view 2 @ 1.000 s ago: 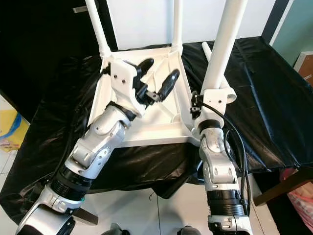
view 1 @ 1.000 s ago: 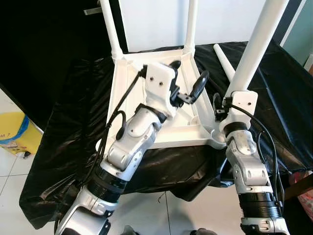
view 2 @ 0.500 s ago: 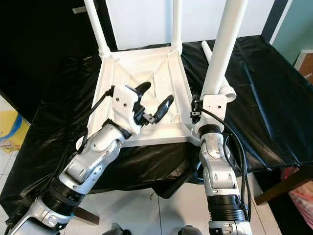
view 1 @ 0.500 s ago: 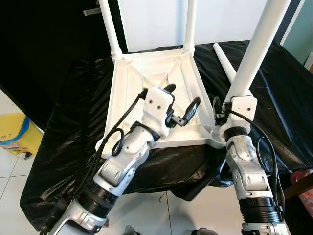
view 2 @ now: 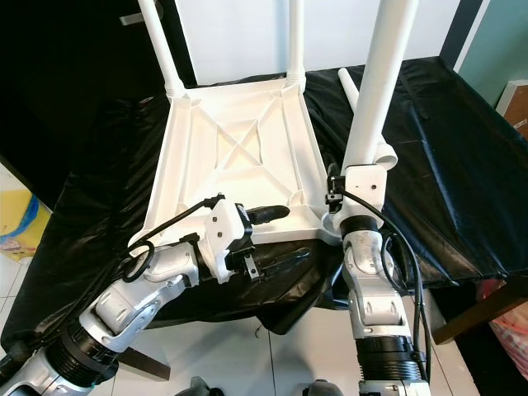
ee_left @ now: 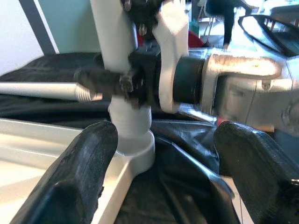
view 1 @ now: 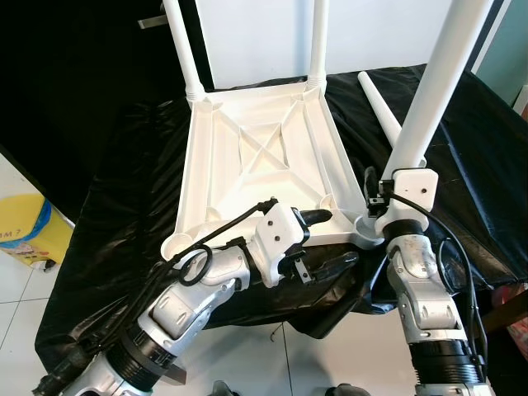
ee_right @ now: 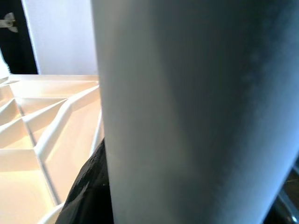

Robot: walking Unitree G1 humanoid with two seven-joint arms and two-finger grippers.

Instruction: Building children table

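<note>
On the black-draped bench point(view 1: 462, 148) an upturned white tabletop point(view 1: 260, 165) lies with its ribbed underside up; two legs point(view 1: 183, 49) stand in the far corners at 11 and 1 o'clock; a third leg point(view 1: 433, 82) stands in the near corner socket point(view 1: 367, 231) at 4 o'clock; a loose fourth leg point(view 1: 381, 107) lies on the cloth just beside the tabletop's 2 o'clock edge; the socket at 7 o'clock point(view 1: 175, 243) is bare.

The right gripper point(view 1: 373, 191) sits at the foot of the third leg, and the right wrist view has the leg pressed close against one black finger, so it seems clamped on it, though the finger spread is hidden; the left gripper point(view 1: 326, 239) hovers at the near rim around 5 o'clock, fingers spread wide and holding nothing, one finger over the rim and one below it.

By my reading the step in hand is seating the third leg in its socket; next the leg wants turning or pressing home while the tabletop is steadied, then the loose leg must be fetched for the bare corner.
</note>
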